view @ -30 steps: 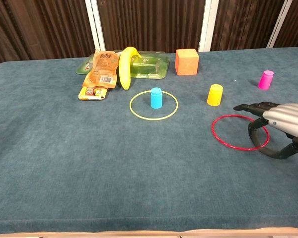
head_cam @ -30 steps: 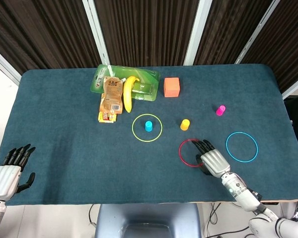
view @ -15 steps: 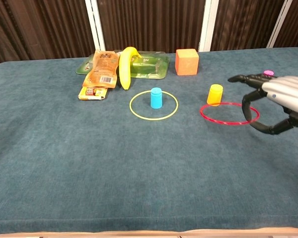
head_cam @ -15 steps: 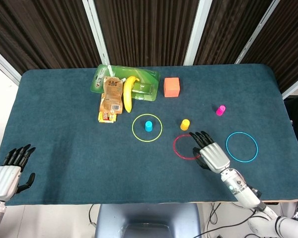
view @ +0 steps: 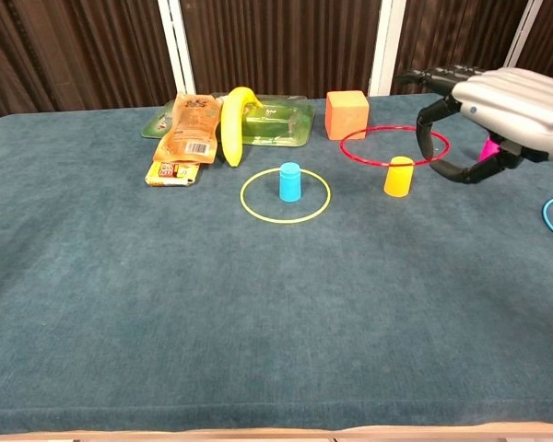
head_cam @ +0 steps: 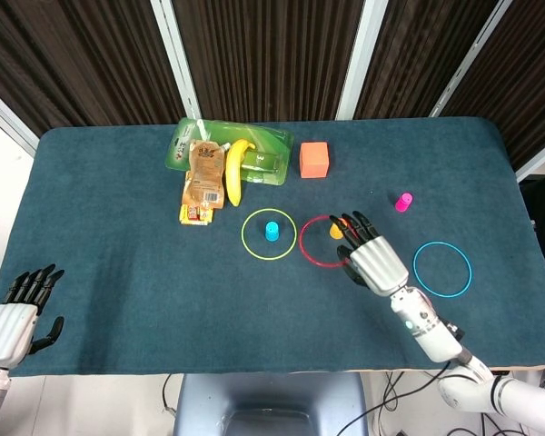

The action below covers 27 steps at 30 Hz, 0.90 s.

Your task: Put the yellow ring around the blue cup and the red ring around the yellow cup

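My right hand (head_cam: 372,254) (view: 498,101) holds the red ring (head_cam: 316,243) (view: 373,147) by its right side, lifted off the cloth and hovering over the yellow cup (head_cam: 336,230) (view: 398,176). In the chest view the ring hangs level with the cup's top. The yellow ring (head_cam: 269,234) (view: 285,195) lies flat around the blue cup (head_cam: 272,231) (view: 290,181). My left hand (head_cam: 18,313) rests open at the table's near left corner, holding nothing.
A banana (head_cam: 233,169), an orange pouch (head_cam: 203,177) and a green tray (head_cam: 263,145) crowd the back left. An orange cube (head_cam: 314,160) stands behind the cups. A pink cup (head_cam: 403,202) and a blue ring (head_cam: 441,269) lie to the right.
My right hand lifted the red ring from the cloth and carried it left and away from me, until it hangs above the yellow cup. The left hand stayed still.
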{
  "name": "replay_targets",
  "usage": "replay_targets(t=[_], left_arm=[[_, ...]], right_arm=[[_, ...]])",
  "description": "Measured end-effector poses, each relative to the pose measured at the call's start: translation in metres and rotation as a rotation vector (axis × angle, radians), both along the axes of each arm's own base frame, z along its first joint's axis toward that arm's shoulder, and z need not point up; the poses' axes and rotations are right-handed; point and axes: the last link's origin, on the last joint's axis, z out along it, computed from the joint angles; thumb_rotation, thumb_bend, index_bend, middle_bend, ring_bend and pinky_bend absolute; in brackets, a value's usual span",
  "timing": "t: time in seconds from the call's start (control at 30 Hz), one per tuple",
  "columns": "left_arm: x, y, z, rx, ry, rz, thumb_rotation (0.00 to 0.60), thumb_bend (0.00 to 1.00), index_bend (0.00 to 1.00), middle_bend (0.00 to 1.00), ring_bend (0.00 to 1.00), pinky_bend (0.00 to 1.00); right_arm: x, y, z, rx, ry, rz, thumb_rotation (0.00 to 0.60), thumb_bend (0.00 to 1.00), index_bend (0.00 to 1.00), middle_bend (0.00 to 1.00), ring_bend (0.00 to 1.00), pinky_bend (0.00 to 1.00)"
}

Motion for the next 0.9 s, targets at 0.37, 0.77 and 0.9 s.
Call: replay_targets(t=[0.37, 0.77, 0.9], left_arm=[[-0.001, 0.003, -0.002, -0.007, 0.004, 0.007, 0.6, 0.45, 0.0, 0.0, 0.0, 0.0], [0.0, 0.002, -0.002, 0.0, 0.004, 0.004, 0.6, 0.45, 0.0, 0.0, 0.0, 0.0], [0.001, 0.0, -0.002, -0.003, 0.002, -0.002, 0.6, 0.45, 0.0, 0.0, 0.0, 0.0]], right_arm=[[-0.019, -0.049, -0.008, -0.028, 0.081, -0.153, 0.6, 0.63, 0.89, 0.13, 0.0, 0.0], [-0.038, -0.043, -0.016, 0.044, 0.062, -0.25, 0.6, 0.34, 0.12, 0.02, 0.0, 0.0], [-0.042, -0.027, -0.001, 0.023, 0.028, -0.233, 0.6, 0.34, 0.11, 0.02, 0.0, 0.0]])
